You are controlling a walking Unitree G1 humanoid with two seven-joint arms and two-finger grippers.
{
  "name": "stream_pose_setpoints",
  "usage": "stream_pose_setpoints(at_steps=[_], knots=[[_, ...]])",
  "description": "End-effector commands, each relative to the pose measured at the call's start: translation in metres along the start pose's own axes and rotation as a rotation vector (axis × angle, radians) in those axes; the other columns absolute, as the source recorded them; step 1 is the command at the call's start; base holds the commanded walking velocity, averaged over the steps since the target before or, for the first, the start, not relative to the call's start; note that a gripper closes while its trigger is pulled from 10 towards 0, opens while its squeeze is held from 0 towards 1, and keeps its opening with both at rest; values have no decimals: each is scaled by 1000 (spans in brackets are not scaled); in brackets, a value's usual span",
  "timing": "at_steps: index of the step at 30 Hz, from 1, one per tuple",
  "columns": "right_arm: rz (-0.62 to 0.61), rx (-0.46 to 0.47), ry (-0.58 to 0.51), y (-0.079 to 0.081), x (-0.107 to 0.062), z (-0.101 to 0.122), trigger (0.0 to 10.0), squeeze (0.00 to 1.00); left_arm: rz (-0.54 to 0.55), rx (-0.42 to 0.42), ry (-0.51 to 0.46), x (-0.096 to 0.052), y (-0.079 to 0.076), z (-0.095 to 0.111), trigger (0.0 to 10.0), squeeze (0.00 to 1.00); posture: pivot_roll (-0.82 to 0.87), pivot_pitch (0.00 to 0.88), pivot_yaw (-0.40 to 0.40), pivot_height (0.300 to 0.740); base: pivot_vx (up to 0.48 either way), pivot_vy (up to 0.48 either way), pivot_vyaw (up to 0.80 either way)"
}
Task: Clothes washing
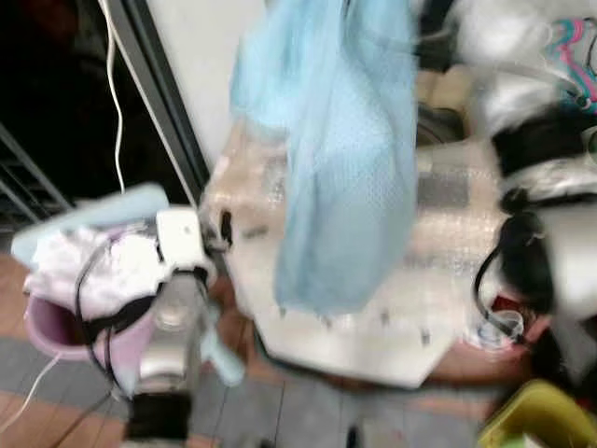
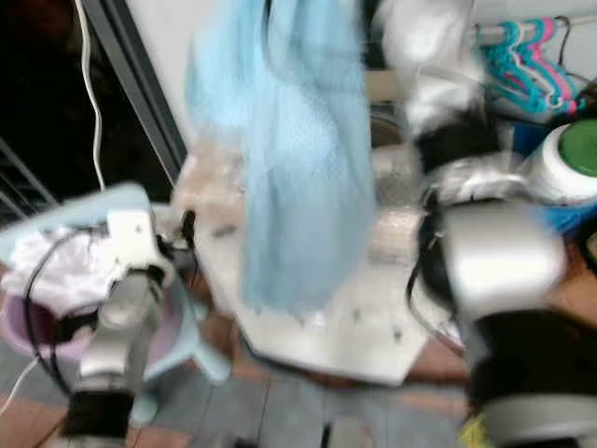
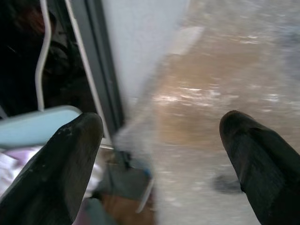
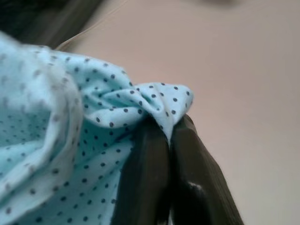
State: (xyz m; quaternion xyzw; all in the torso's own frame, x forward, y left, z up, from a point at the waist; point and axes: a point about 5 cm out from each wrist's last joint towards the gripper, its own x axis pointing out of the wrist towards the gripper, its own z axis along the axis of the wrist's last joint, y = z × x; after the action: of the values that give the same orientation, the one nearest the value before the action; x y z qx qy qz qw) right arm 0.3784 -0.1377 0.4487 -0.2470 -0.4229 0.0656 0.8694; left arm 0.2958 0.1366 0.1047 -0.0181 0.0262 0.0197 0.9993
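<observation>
Light blue garment of thin cotton with small dark dots (image 1: 340, 159), hanging lengthwise from the top of the head views, its lower hem over the middle of the white machine top wrapped in clear bubble film (image 1: 438, 308). Right tool (image 4: 169, 136): both black fingers pressed together, clamped on a bunched fold of the dotted cloth, raised high against a pale wall. Left tool (image 3: 161, 140): fingers spread wide apart, holding nothing, lowered near the left edge of the wrapped top beside a dark metal door frame (image 1: 168, 112). Left of the frame: pink plastic basket (image 1: 56, 322) heaped with white laundry (image 1: 89, 266). Right margin: pink and teal hangers (image 2: 522, 56); all head views blurred.
</observation>
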Motion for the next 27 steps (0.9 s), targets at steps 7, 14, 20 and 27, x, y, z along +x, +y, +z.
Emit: stream_pose_setpoints(at_steps=[7, 14, 20, 27], knots=[[-118, -52, -112, -25, 1, 12, 10000, 0, 63, -5, 11, -3, 11, -4, 10000, 0, -29, 0, 44, 740, 0, 0, 0], [320, 242, 238, 90, -98, -93, 10000, 0, 44, -7, 17, -4, 8, -4, 10000, 0, -38, 0, 66, 740, 0, 0, 0], [352, 349, 373, 107, -146, -114, 10000, 1000, 17, 4, 31, -2, 6, -5, 10000, 0, -48, 0, 75, 740, 0, 0, 0], [463, 375, 472, 124, -183, -111, 10000, 1000, 41, 24, 44, -3, 9, -7, 10000, 0, -49, 0, 75, 740, 0, 0, 0]])
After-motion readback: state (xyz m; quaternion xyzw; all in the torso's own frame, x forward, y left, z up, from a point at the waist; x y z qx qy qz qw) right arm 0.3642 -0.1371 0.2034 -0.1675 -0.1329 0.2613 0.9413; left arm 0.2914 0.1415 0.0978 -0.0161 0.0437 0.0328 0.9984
